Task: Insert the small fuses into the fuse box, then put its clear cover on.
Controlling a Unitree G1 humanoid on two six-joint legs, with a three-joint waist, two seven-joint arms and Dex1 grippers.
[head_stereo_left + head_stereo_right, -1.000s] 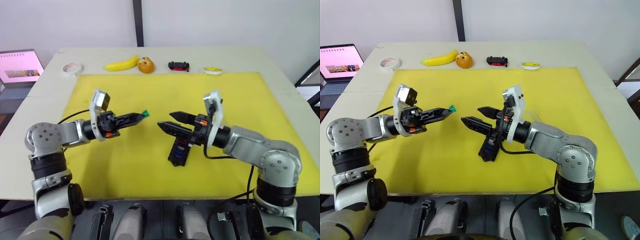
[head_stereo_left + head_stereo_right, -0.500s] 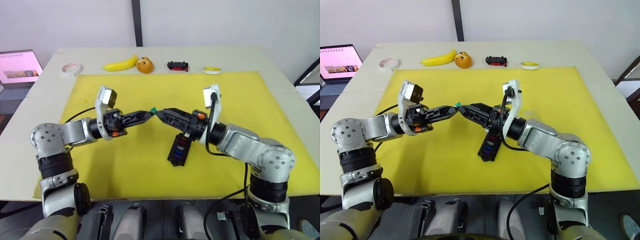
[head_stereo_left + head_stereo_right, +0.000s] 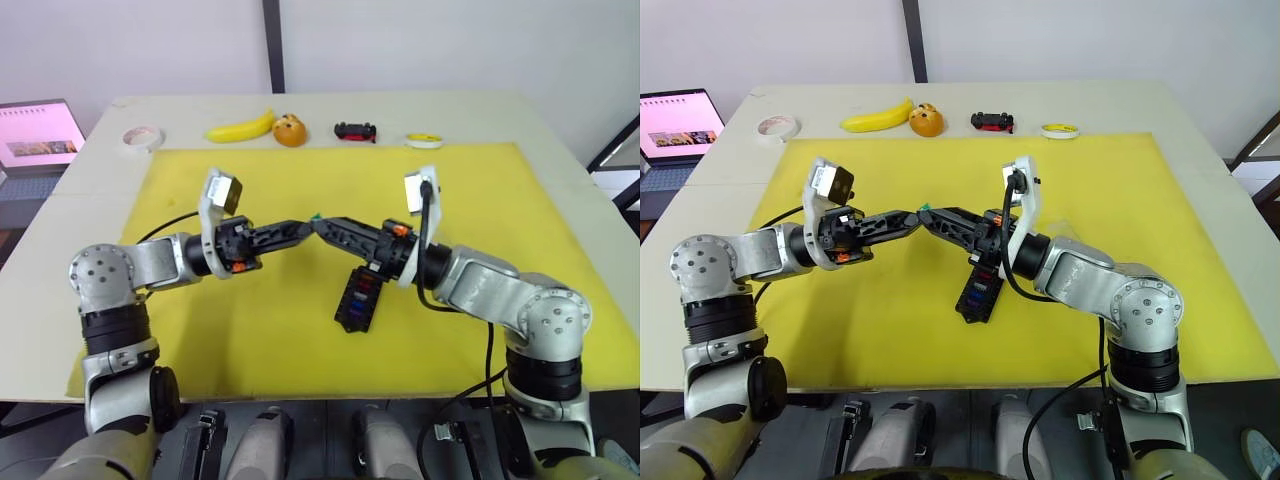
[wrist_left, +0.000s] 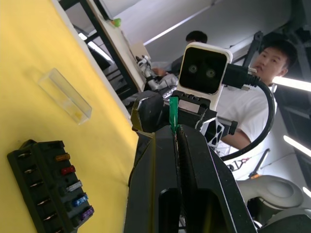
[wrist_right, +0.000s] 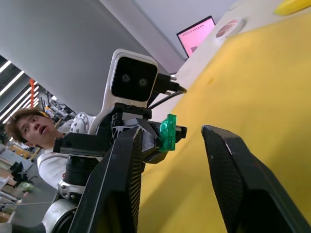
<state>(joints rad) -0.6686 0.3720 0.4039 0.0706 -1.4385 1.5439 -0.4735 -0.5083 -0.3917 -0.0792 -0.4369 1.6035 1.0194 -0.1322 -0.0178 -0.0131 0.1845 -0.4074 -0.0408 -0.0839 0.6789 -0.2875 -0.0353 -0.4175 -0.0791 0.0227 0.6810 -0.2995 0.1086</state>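
**Teal fuse offered tip to tip above the mat**

From the head camera, the two arms meet over the yellow mat (image 3: 200, 330). The left gripper (image 3: 304, 224) is clamped on a teal fuse (image 3: 315, 215), and the right gripper (image 3: 322, 226) sits right against it. The fuse box (image 3: 358, 300) lies flat on the mat, just below the right forearm.

The left wrist view shows its fingers pinched tight on the fuse (image 4: 173, 112), which sticks up edge-on. On the mat beyond lie the fuse box (image 4: 48, 189), with five fuses seated in one row, and the clear cover (image 4: 64, 94), apart from it.

In the right wrist view, the right fingers (image 5: 116, 184) stand spread, with the fuse (image 5: 168, 132) in the gap between them.

This looks like a hand-over. I'd say the right gripper should close squarely on the fuse's exposed end before the left lets go; a skewed pinch could flick such a small piece away.
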